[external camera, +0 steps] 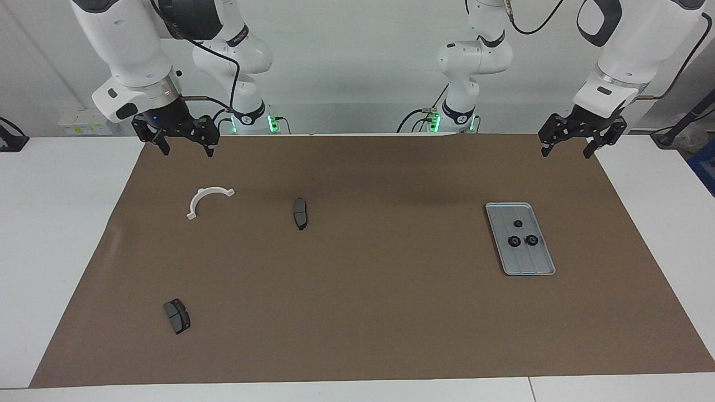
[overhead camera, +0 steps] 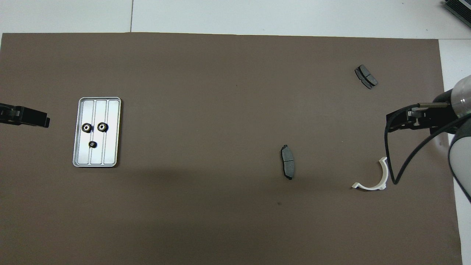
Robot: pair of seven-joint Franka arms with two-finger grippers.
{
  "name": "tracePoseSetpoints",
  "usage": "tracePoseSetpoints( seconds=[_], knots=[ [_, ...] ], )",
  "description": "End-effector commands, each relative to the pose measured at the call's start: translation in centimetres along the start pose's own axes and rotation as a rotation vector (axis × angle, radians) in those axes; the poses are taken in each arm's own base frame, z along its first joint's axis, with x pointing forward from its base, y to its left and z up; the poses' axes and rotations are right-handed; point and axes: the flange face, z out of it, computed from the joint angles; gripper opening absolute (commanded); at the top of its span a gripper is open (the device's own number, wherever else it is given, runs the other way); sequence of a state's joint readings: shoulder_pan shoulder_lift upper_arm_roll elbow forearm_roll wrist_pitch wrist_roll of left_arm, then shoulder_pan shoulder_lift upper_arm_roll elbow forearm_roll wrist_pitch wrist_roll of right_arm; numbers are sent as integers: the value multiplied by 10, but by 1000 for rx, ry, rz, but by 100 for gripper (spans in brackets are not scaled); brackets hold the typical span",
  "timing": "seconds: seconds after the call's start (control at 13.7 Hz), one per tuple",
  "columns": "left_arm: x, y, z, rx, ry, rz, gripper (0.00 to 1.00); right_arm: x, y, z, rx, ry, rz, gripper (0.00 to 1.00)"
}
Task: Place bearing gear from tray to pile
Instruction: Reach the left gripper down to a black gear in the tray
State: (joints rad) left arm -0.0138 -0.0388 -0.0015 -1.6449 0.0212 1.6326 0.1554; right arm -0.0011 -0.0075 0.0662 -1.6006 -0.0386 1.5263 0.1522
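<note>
The left arm's black two-finger gripper [external camera: 577, 146] is held raised at its own end of the table, pointed downward, with the jaws spread apart and nothing between them. The right arm's black two-finger gripper [external camera: 181, 146] is likewise held raised at the right arm's end, pointed downward, jaws parted and empty. Both white arms are bent at the elbow above their bases.

Three black gears [overhead camera: 94, 132] (seemingly toothed) lie in silver ridged tray [overhead camera: 112, 129].

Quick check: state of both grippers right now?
Left gripper: open, holding nothing, raised at the mat's edge.
Right gripper: open, holding nothing, raised near the bracket.
</note>
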Motion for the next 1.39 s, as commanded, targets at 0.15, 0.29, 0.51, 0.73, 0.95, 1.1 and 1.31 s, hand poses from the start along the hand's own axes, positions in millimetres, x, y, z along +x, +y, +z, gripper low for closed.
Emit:
tracePoseSetpoints(
  seconds=[0.15, 0.29, 0.51, 0.73, 0.95, 1.1, 1.31],
  knots=[
    [3, -2, 3, 16, 17, 18, 100, -4, -1, -4, -10, 15, 18, 100],
    [-6, -5, 37, 18, 29, 9, 100, -4, 1, -2, -2, 11, 24, 100],
    [-13, -6, 105, 17, 35, -5, 100, -4, 6, -1, 8, 5, 26, 100],
    [-11, -7, 166, 15, 46, -9, 100, -4, 2, -1, 8, 6, 18, 100],
    [-2, -14, 214, 17, 65, -13, 100, -4, 2, -1, 8, 6, 20, 100],
    [-5, -26, 230, 19, 70, -34, 100, -4, 3, -1, 8, 6, 22, 100],
    [-2, -27, 265, 14, 49, -38, 84, -4, 4, 0, 8, 4, 23, 100]
  ],
)
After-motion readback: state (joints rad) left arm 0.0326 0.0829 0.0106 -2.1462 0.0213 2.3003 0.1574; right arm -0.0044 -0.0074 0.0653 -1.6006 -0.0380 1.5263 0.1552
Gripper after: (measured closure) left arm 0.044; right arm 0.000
